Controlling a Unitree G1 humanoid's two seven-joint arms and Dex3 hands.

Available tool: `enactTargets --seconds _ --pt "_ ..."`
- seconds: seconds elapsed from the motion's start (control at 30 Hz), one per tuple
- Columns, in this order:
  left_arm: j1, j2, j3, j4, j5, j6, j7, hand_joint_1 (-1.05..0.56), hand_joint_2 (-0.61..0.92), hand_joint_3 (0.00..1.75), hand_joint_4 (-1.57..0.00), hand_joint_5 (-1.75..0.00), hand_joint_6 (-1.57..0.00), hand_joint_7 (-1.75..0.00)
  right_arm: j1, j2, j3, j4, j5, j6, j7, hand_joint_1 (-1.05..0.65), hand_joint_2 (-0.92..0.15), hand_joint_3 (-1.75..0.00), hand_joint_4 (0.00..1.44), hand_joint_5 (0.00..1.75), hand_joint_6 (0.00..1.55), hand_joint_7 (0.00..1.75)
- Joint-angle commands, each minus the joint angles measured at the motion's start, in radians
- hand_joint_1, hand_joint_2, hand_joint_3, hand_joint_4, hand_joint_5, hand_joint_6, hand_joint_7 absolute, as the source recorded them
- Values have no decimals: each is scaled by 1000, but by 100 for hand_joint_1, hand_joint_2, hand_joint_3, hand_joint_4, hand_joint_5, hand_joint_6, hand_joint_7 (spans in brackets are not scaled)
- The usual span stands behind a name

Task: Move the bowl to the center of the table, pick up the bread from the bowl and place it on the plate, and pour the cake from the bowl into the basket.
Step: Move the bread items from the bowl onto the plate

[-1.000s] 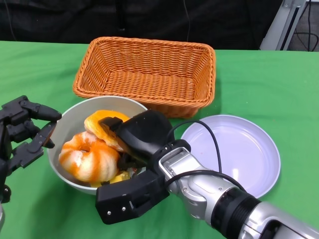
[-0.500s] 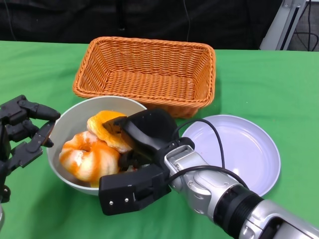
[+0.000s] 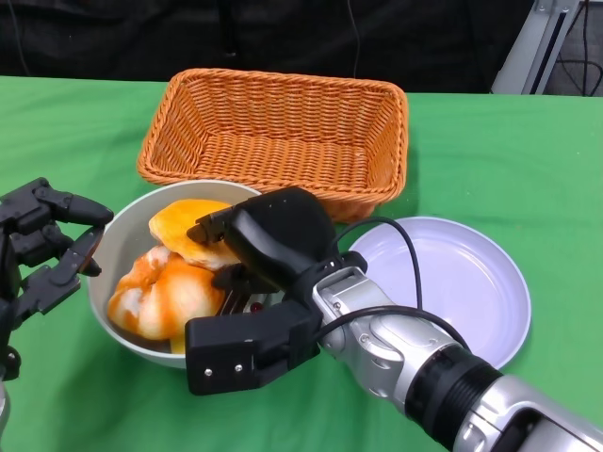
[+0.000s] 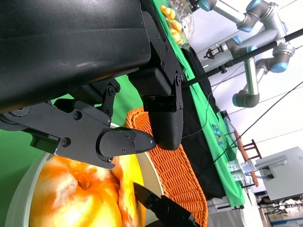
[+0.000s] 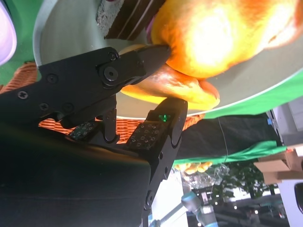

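Fingers [image 5: 156, 54] of our right hand [image 3: 268, 240] pinch the bread [image 3: 188, 226] inside the bowl [image 3: 118, 250]; our left hand [image 3: 42, 250] hovers beside it, fingers nearly closed, holding nothing.

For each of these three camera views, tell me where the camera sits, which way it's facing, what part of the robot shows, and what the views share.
Head view: high on the robot, looking down at the green table, basket, plate and bowl; left hand and right hand show.
Right wrist view: behind the right hand, facing into the bowl; its fingers pinch the bread.
Left wrist view: behind the left hand, facing over the bowl toward the basket.
Shared: all three show bowl, bread and basket.
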State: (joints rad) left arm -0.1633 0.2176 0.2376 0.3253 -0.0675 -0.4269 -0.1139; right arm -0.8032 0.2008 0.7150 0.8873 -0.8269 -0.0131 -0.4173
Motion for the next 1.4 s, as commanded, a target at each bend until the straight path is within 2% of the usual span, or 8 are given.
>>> enactTargets --seconds 0.03,0.23,0.7,0.83,0.9,1.07,1.23,1.4 --pt "-8 11 7 13 -4 -20 8 -25 89 36 -84 -149 -86 -107 9 -22 -23 -38 12 -5 -10 -26 -92 -1 80 98 109 1" --pt "-11 13 8 24 -1 -30 10 -25 90 34 -84 -149 -85 -109 28 -40 -42 -76 18 -9 -20 -23 -92 -1 85 101 113 1" --pt "-14 14 8 34 1 -37 10 -25 91 31 -83 -149 -84 -111 127 -95 -78 -273 51 31 78 -15 -92 -3 70 165 121 8" --pt "-16 11 8 35 3 -34 14 -25 91 31 -83 -149 -84 -111 159 -108 -101 -346 71 38 125 -21 -92 -4 72 153 117 5" --pt "-17 8 9 35 0 -30 14 -24 91 31 -83 -149 -84 -111 169 -113 -110 -368 80 33 134 -23 -92 -1 82 130 116 3" --pt "-24 10 8 59 3 -55 12 -23 92 31 -83 -149 -84 -111 195 -126 -135 -427 98 30 162 -24 -92 -3 91 107 117 1" --pt "-28 7 6 67 2 -61 13 -23 92 31 -83 -149 -84 -112 229 -136 -157 -492 108 36 179 -23 -91 -2 95 107 118 2" --pt "-35 8 5 83 10 -70 20 -24 92 29 -84 -149 -84 -112 261 -149 -177 -561 121 44 216 -22 -91 0 92 137 120 1"
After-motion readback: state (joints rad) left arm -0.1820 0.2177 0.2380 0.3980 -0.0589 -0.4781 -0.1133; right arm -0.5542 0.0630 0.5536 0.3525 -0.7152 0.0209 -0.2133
